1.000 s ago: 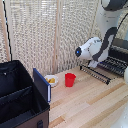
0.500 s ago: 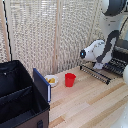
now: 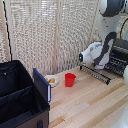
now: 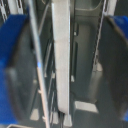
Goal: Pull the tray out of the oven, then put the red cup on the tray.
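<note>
**Gripper at the oven mouth, jaws spread, cup on the table**

Wrist view: the two blue-padded fingers (image 4: 15,75) stand wide apart at either edge of the picture, jaws spread. Between them lies the dark oven interior with thin metal bars of the tray (image 4: 47,65) and a pale upright strip running down the middle. The picture is blurred; whether either pad touches a bar cannot be told, and nothing is seen pinched between them.

Exterior view: the white arm (image 3: 112,10) comes down from the top right, bends, and its wrist segment (image 3: 92,52) points sideways toward the oven (image 3: 120,52) at the exterior view's right edge. The gripper itself is hidden behind the wrist in this view. The oven door (image 3: 95,74) hangs open and lies roughly flat, its long bar handle toward the table's middle.

The red cup (image 3: 70,79) stands upright on the wooden table (image 3: 95,105), well apart from the oven, just beside a small white bowl (image 3: 50,79). A large black fabric case (image 3: 20,97) sits at the exterior view's left.
</note>
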